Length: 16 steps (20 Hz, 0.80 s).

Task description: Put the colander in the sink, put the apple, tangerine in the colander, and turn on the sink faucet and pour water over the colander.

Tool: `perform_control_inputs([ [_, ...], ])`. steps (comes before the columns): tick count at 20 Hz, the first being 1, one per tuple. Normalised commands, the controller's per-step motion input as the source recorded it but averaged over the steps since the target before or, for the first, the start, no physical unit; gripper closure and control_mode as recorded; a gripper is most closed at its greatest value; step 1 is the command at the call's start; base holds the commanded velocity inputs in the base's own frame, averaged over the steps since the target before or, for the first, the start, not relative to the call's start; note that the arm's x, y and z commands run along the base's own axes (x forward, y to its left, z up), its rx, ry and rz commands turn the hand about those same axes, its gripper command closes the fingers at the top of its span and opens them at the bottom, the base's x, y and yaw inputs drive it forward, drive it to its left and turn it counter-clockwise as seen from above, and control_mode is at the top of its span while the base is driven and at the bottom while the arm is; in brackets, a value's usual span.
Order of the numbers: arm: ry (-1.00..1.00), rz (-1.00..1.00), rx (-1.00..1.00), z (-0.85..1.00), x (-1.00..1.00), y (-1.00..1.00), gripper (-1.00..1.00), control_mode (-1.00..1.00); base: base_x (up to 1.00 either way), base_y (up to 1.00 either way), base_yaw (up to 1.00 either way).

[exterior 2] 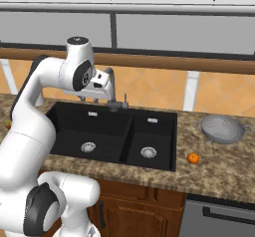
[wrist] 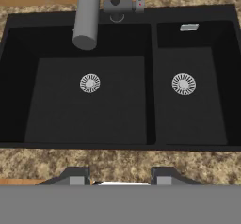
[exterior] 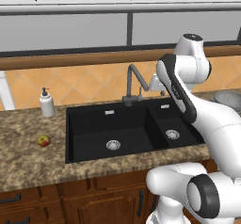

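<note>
Left base view puts the apple on the counter far left of the sink, about midway from front to back, with the soap bottle behind it by the wall. Next comes the sink itself, both bowls bare but for their drains, and the faucet rising at the back between them, its spout reaching out over the large bowl; no water runs. The arm reaches up over the sink, and in the hand view the gripper looks straight down into the two bowls, its fingertips parted a moderate way with nothing between them and touching nothing. Right of the sink, in the right base view, the tangerine sits near the counter's front edge just beyond the small bowl, and the colander rests upright behind it, farther right and nearer the wall, its two loop handles pointing left and right along the counter. So the coming move, as I judge it, turns on this: the colander lies well off to the right of the hand and lower, so the arm must swing right and down to reach its rim or a handle.
</note>
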Motion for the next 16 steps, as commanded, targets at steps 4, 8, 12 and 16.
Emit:
perform_control_inputs([
  [4, 0.00, 0.00, 0.00, 0.00, 0.00, 0.00, -1.00, -1.00, 0.00, 0.00, 0.00],
  [8, 0.00, 0.00, 0.00, 0.00, 0.00, 0.00, -1.00, -1.00, 0.00, 0.00, 0.00],
  [12, 0.00, 0.00, 0.00, 0.00, 0.00, 0.00, -1.00, -1.00, 0.00, 0.00, 0.00],
  [16, 0.00, 0.00, 0.00, -0.06, -0.32, -0.16, -1.00, -1.00, 0.00, 0.00, 0.00],
])
